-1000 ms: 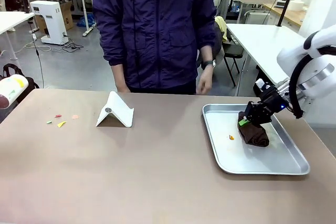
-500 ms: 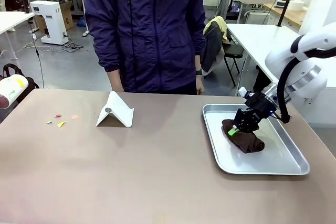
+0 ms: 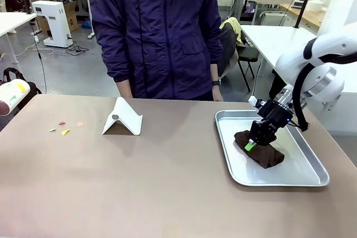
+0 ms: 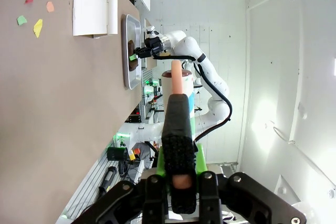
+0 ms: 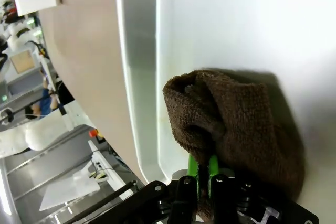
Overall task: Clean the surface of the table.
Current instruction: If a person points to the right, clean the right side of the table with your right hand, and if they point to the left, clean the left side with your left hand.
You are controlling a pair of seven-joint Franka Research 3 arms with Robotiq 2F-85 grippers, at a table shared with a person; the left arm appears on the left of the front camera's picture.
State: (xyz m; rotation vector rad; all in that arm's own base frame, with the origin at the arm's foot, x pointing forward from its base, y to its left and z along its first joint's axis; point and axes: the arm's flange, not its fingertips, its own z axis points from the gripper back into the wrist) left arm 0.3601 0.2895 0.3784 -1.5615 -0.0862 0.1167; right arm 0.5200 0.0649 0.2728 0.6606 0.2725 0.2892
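Observation:
The brownish-tan table (image 3: 139,182) carries a silver metal tray (image 3: 301,163) at its right. In the tray lies a dark brown cloth (image 3: 266,155), and my right gripper (image 3: 251,145) is shut on its left end, pressing it onto the tray floor. The right wrist view shows the cloth (image 5: 236,124) bunched around the green pads of that gripper (image 5: 202,182), close to the tray's rim (image 5: 142,66). My left gripper (image 4: 178,182) is shut on a black brush (image 4: 177,129) with a salmon handle, held off the table's left side. Small coloured scraps (image 3: 64,128) lie on the table at the far left.
A white folded stand (image 3: 122,118) sits left of the table's middle, near the far edge. A person in a dark blue jacket (image 3: 159,32) stands at the far side, hands hanging. A white rounded object (image 3: 11,96) shows at the left edge. White tables stand behind.
My right gripper has dragged the cloth leftwards across the tray, over the spot where a small orange scrap lay. The person has shifted and lowered a hand.

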